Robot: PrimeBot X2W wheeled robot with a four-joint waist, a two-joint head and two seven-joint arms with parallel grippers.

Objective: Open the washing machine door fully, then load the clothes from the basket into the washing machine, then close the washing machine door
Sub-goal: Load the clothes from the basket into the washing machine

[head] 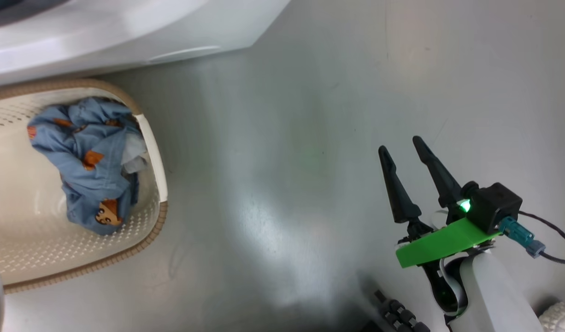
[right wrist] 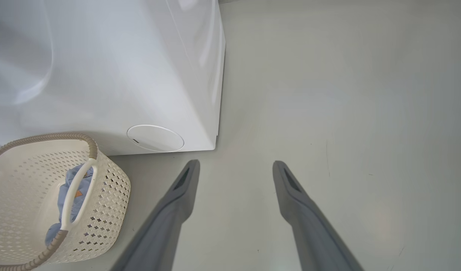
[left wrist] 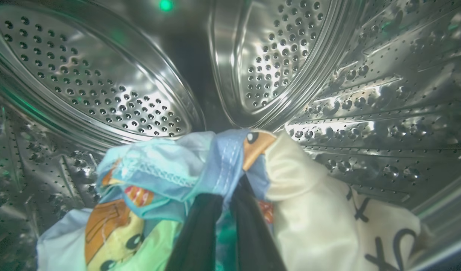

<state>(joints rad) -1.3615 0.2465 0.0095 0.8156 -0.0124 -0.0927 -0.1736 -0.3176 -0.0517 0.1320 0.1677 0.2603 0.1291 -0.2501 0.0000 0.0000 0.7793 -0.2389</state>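
Left pincer (left wrist: 230, 192), clamped on clothes (left wrist: 159, 169), sits inside the drum (left wrist: 102, 75); right pincer (head: 400, 143) hangs apart; more clothes (head: 89, 157) wait in the basket (head: 161, 216).

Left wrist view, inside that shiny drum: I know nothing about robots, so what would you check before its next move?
1. Left pincer inside the drum: ok, perforated steel all around it.
2. Clothes in the drum: ok, blue and cream pieces are bunched at its tips.
3. Grip released: not ok, the fingers are close together on the cloth.
4. Cloth free of the fingertips: cannot tell, fabric covers them.
5. Basket emptied: not ok, a blue garment lies inside.
6. Right pincer free: ok, open and empty above the floor.
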